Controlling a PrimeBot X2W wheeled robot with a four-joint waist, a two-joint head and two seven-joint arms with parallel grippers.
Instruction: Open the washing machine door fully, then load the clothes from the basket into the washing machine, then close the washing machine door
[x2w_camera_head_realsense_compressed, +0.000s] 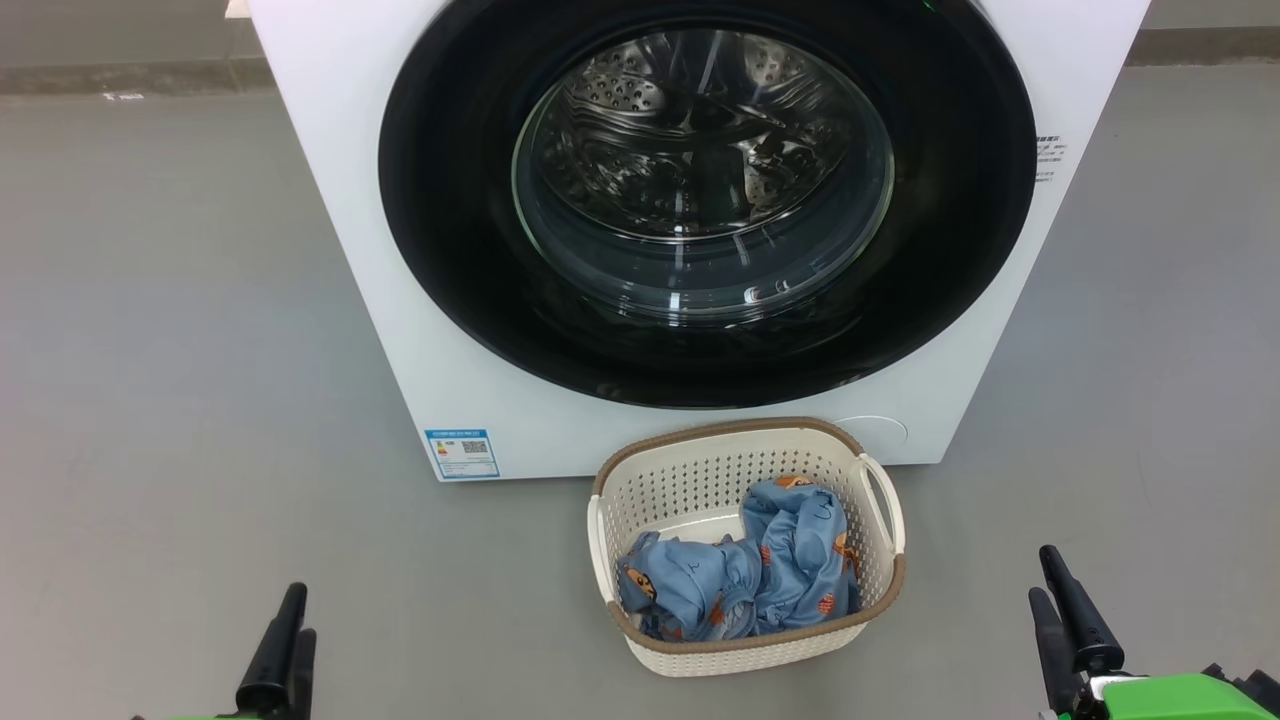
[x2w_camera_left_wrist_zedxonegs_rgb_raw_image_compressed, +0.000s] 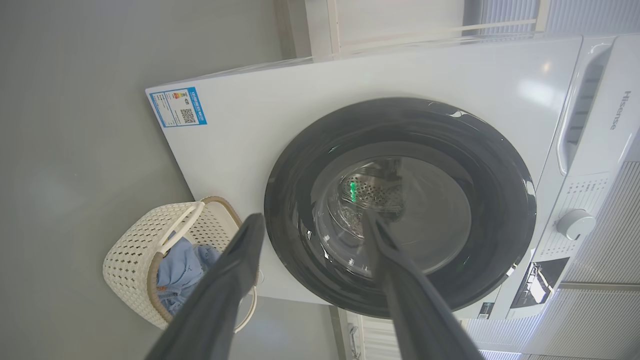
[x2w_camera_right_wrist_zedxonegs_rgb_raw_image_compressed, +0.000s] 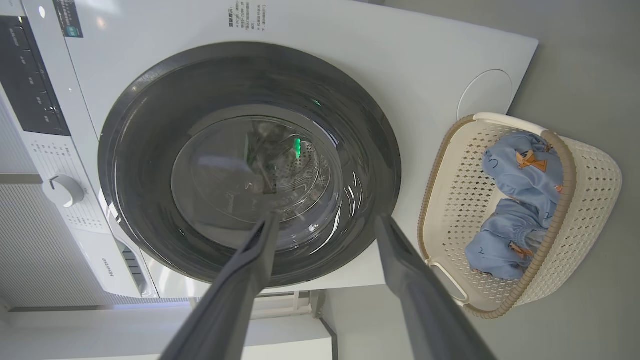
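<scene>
The white washing machine (x2w_camera_head_realsense_compressed: 340, 200) stands ahead, and its round black-rimmed door (x2w_camera_head_realsense_compressed: 705, 180) lies shut, flush against the front. Steel drum holes show through the glass. On the floor just in front, the cream basket (x2w_camera_head_realsense_compressed: 720, 470) holds crumpled light blue clothes (x2w_camera_head_realsense_compressed: 790, 560). My left gripper (x2w_camera_head_realsense_compressed: 300, 612) hangs open at the lower left and my right gripper (x2w_camera_head_realsense_compressed: 1042, 572) open at the lower right. Both are well short of basket and machine, with nothing between the fingers. The left wrist view shows the left gripper (x2w_camera_left_wrist_zedxonegs_rgb_raw_image_compressed: 314, 216) facing the door (x2w_camera_left_wrist_zedxonegs_rgb_raw_image_compressed: 425, 225). In the right wrist view, the right gripper (x2w_camera_right_wrist_zedxonegs_rgb_raw_image_compressed: 326, 219) faces the door (x2w_camera_right_wrist_zedxonegs_rgb_raw_image_compressed: 250, 160) beside the basket (x2w_camera_right_wrist_zedxonegs_rgb_raw_image_compressed: 590, 200).
Bare grey floor (x2w_camera_head_realsense_compressed: 180, 400) spreads to both sides of the machine. A blue label (x2w_camera_head_realsense_compressed: 461, 452) marks its lower left corner and a round cover (x2w_camera_right_wrist_zedxonegs_rgb_raw_image_compressed: 484, 92) its lower right. A control knob (x2w_camera_left_wrist_zedxonegs_rgb_raw_image_compressed: 575, 223) sits on the top panel.
</scene>
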